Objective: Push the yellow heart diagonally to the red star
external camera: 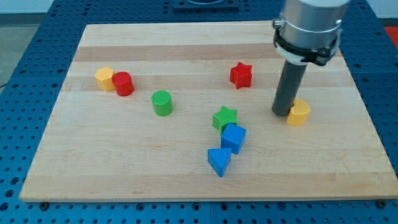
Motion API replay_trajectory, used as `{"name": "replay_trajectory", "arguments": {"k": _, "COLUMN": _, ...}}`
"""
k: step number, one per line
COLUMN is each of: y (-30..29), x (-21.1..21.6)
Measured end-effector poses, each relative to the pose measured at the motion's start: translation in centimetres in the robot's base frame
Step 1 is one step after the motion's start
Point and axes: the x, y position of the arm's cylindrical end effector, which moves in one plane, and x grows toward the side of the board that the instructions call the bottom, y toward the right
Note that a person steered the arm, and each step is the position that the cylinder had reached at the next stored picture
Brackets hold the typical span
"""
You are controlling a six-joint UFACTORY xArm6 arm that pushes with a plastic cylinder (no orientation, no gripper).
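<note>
The yellow heart [299, 112] lies on the wooden board at the view's right. The red star [240, 75] lies up and to the left of it, near the board's middle top. My tip [282, 112] stands on the board right against the yellow heart's left side, below and to the right of the red star. The rod rises from there to the grey arm body at the view's top right.
A yellow hexagon [104, 78] and a red cylinder [123, 83] touch at the view's left. A green cylinder [162, 102] stands right of them. A green star [224, 117], a blue cube [234, 137] and a blue triangle [218, 161] cluster at the middle bottom.
</note>
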Motion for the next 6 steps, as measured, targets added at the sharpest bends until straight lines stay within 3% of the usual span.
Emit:
{"name": "replay_trajectory", "arguments": {"k": 1, "y": -0.6, "x": -1.3}}
{"name": "replay_trajectory", "arguments": {"k": 3, "y": 5.0, "x": 3.3}}
{"name": "replay_trajectory", "arguments": {"k": 4, "y": 5.8, "x": 0.1}}
{"name": "replay_trajectory", "arguments": {"k": 5, "y": 9.0, "x": 3.1}}
{"name": "replay_trajectory", "arguments": {"k": 6, "y": 7.6, "x": 7.1}}
